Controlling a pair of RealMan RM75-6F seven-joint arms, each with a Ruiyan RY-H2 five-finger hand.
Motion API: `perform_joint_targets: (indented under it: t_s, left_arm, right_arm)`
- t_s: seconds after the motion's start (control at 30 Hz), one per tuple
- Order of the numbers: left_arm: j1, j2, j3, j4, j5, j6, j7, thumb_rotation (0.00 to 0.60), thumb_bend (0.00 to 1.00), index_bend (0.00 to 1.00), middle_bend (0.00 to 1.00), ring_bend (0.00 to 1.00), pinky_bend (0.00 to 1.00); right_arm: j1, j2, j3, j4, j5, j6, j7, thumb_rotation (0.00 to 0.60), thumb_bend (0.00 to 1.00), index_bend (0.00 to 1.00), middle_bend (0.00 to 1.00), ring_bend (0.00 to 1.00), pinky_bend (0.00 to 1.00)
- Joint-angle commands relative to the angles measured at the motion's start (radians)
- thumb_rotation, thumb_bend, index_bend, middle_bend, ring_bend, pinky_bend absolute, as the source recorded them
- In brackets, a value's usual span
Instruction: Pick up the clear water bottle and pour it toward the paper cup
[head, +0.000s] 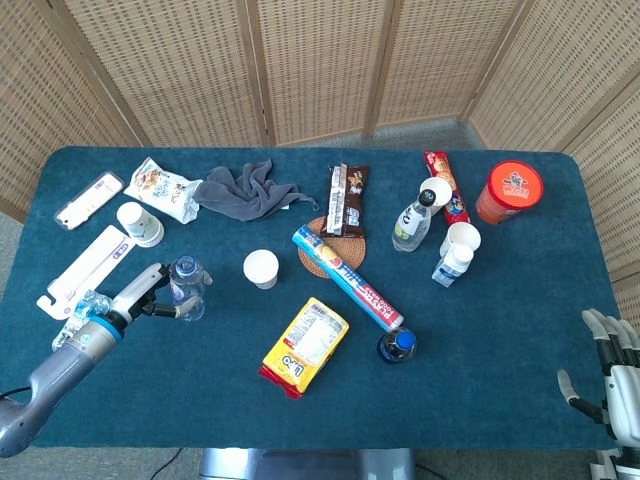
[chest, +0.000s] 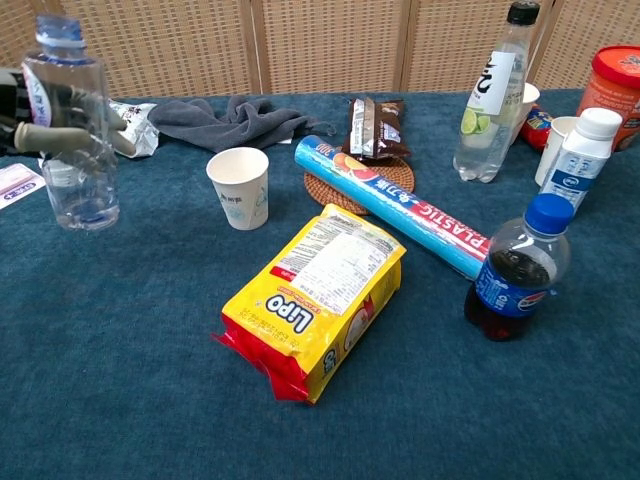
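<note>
The clear water bottle (chest: 72, 125) was held upright above the blue tablecloth (chest: 150, 380), well to the left of the lone paper cup (chest: 239, 187), with the left hand (head: 142, 297) close around it: in the chest view the fingers (chest: 52, 133) crossed the front of the bottle at mid-height. The blue cap looked to be on, though it was too small to be sure. Judged from this, the bottle was being carried. To set it down well, the base should sit flat before the fingers loosen, and they should open straight outward so that nothing drags the light, nearly empty bottle over. The hand should then draw away toward the table's left edge, clear of the cup stack (head: 137, 222) behind it. The right hand (head: 612, 372) hung off the table's right corner, fingers spread and holding nothing.
</note>
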Motion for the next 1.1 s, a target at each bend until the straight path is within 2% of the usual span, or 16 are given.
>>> perform_joint_targets:
  t_s: [0.03, 0.23, 0.53, 0.83, 1.1]
  left_arm:
    - [0.031, -0.026, 0.055, 0.075, 0.119, 0.075, -0.101, 0.6, 0.52, 0.36, 0.35, 0.32, 0.27]
    - [0.034, -0.091, 0.124, 0.196, 0.228, 0.171, -0.212, 0.6, 0.51, 0.35, 0.35, 0.31, 0.26]
    - [0.031, -0.178, 0.202, 0.33, 0.265, 0.244, -0.357, 0.6, 0.49, 0.34, 0.34, 0.28, 0.24]
    - [0.041, -0.252, 0.239, 0.445, 0.271, 0.332, -0.464, 0.6, 0.49, 0.34, 0.34, 0.27, 0.22]
    - [0.032, -0.313, 0.264, 0.523, 0.275, 0.358, -0.51, 0.6, 0.49, 0.35, 0.34, 0.27, 0.19]
  right_arm:
    - [0.002, 0.0, 0.0, -0.001, 0.0, 0.0, -0.002, 0.6, 0.42, 0.0, 0.05, 0.0, 0.0]
    - [0.005, 0.001, -0.001, -0.006, 0.0, 0.003, -0.006, 0.6, 0.42, 0.0, 0.05, 0.0, 0.0]
    - [0.006, 0.004, 0.0, -0.011, 0.005, 0.008, -0.009, 0.6, 0.41, 0.0, 0.05, 0.0, 0.0]
    - [0.007, 0.005, 0.0, -0.018, 0.014, 0.009, -0.019, 0.6, 0.41, 0.0, 0.05, 0.0, 0.0]
    - [0.004, 0.001, -0.001, -0.03, 0.014, 0.017, -0.033, 0.6, 0.41, 0.0, 0.05, 0.0, 0.0]
